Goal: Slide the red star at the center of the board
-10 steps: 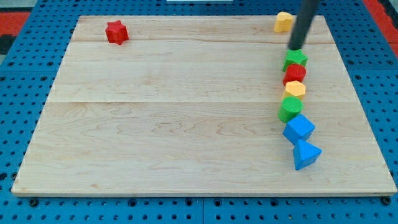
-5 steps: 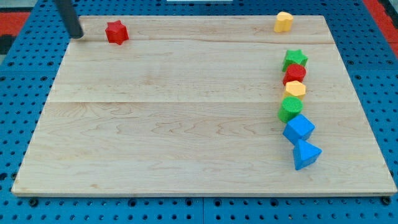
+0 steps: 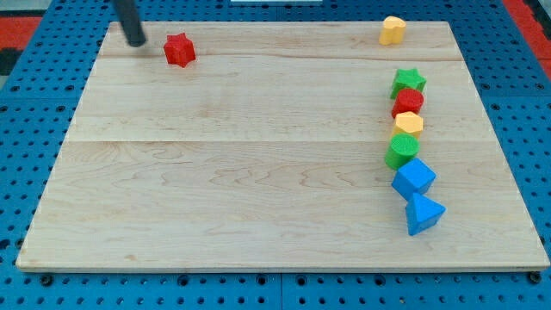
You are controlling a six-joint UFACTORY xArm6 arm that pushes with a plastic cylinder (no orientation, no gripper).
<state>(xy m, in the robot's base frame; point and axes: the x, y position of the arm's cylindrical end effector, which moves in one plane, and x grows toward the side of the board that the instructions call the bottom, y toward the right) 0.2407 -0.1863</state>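
Observation:
The red star (image 3: 180, 50) lies near the board's top left corner, on the wooden board (image 3: 241, 172). My tip (image 3: 136, 41) is just to the star's left and slightly above it, with a small gap between them. The rod rises out of the view's top.
A yellow block (image 3: 393, 29) sits at the top right. Down the right side runs a column: green star (image 3: 409, 83), red block (image 3: 408, 102), yellow block (image 3: 407, 123), green block (image 3: 401, 151), blue cube (image 3: 414, 177), blue triangle (image 3: 423, 213). Blue pegboard surrounds the board.
My tip swept from the top right to the top left, then moved right toward the red star. The star has shifted a little to the right and down.

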